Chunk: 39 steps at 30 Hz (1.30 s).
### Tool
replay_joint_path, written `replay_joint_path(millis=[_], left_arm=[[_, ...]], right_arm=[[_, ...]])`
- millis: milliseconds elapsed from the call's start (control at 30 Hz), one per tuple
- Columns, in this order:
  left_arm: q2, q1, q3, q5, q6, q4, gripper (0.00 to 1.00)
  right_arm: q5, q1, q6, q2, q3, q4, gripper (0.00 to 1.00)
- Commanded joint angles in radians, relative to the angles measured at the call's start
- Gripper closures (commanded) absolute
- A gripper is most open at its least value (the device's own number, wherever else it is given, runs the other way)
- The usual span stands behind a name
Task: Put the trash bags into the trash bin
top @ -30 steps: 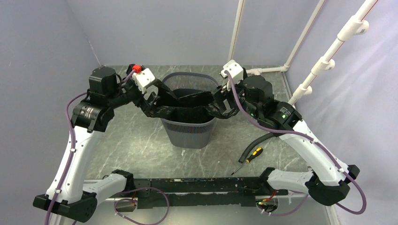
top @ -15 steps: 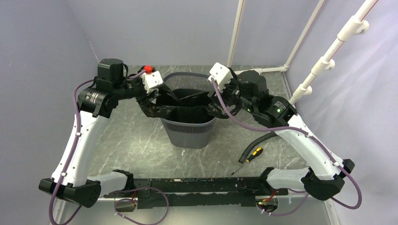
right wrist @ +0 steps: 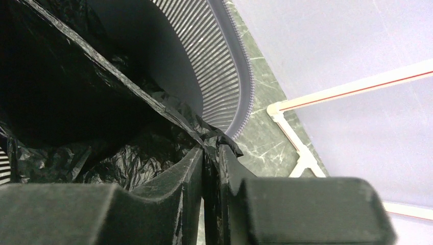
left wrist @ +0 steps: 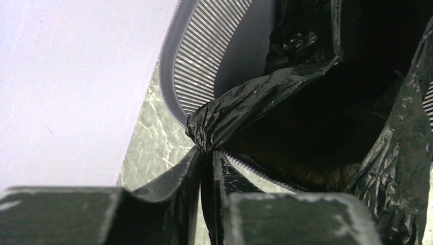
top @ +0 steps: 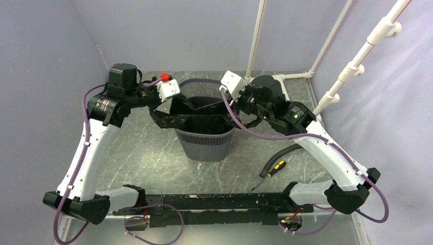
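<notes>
Pinching trash bags (top: 194, 121) over trash bin (top: 204, 145) | left fingers (left wrist: 168, 204) clamped on film; right fingers (right wrist: 176, 196) too

One bin (top: 204, 144) and one bag (top: 196, 121) at the centre. One screwdriver (top: 269, 174) and one hose (top: 281, 152), both at four o'clock from the bin. Two arms (top: 86, 153) (top: 332, 155).

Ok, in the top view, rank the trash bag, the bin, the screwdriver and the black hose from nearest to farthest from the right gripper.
1. Trash bag: pinched in the right gripper, at the bin's right side.
2. Trash bin: rim just beside the gripper.
3. Screwdriver and black hose: on the table, front right; too close to call.
</notes>
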Motion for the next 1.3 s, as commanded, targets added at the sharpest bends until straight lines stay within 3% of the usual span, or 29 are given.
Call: replay_joint_path(millis=[0, 133, 667, 1000, 1267], left_arm=[[0.001, -0.004, -0.005, 0.009, -0.019, 0.057, 0.86], [0.001, -0.004, -0.021, -0.022, -0.111, 0.136, 0.95], [0.178, 0.026, 0.111, -0.06, -0.272, 0.156, 0.96], [0.284, 0.072, 0.15, -0.046, -0.3, 0.173, 0.97], [0.302, 0.092, 0.125, -0.015, -0.347, 0.282, 0.95]], right_arm=[[0.038, -0.007, 0.016, -0.01, 0.02, 0.069, 0.85], [0.028, -0.023, 0.068, -0.013, -0.004, 0.124, 1.0], [-0.169, -0.215, 0.26, 0.041, -0.047, 0.258, 1.0], [-0.206, -0.3, 0.323, 0.101, -0.065, 0.305, 1.0], [-0.222, -0.351, 0.384, 0.123, -0.092, 0.349, 1.0]])
